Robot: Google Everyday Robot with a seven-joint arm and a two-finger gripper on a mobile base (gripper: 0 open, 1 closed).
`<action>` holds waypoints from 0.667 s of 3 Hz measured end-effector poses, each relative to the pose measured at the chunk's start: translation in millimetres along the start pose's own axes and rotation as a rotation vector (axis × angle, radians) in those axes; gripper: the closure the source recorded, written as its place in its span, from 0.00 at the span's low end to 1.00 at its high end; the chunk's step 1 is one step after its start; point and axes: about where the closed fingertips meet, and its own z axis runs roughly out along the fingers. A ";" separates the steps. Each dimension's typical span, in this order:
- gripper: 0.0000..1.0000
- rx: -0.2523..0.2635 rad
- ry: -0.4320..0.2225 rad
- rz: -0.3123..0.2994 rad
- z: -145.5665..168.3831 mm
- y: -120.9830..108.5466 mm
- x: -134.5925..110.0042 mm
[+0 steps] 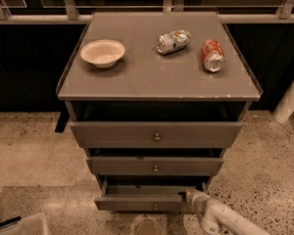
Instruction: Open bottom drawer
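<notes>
The bottom drawer (pixel 137 203) is the lowest and narrowest of three grey-brown fronts, with a small round knob (pixel 155 207) at its centre. It stands pulled out a little, with a dark gap above its front edge. My gripper (pixel 184 195), on a white arm coming in from the lower right, sits at the top right edge of this drawer's front, touching or hooked on it.
The top drawer (pixel 157 134) and middle drawer (pixel 155 166) also stand out a little. On the cabinet top (pixel 137 72) lie a white bowl (pixel 103 53), a crushed green can (pixel 173 41) and a crushed red can (pixel 212 55). Speckled floor surrounds the cabinet; a clear bin corner (pixel 19 225) sits lower left.
</notes>
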 end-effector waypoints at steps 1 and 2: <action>1.00 0.016 0.010 0.000 -8.1 -5.3 6.9; 1.00 0.030 0.029 0.022 -25.9 -15.8 24.2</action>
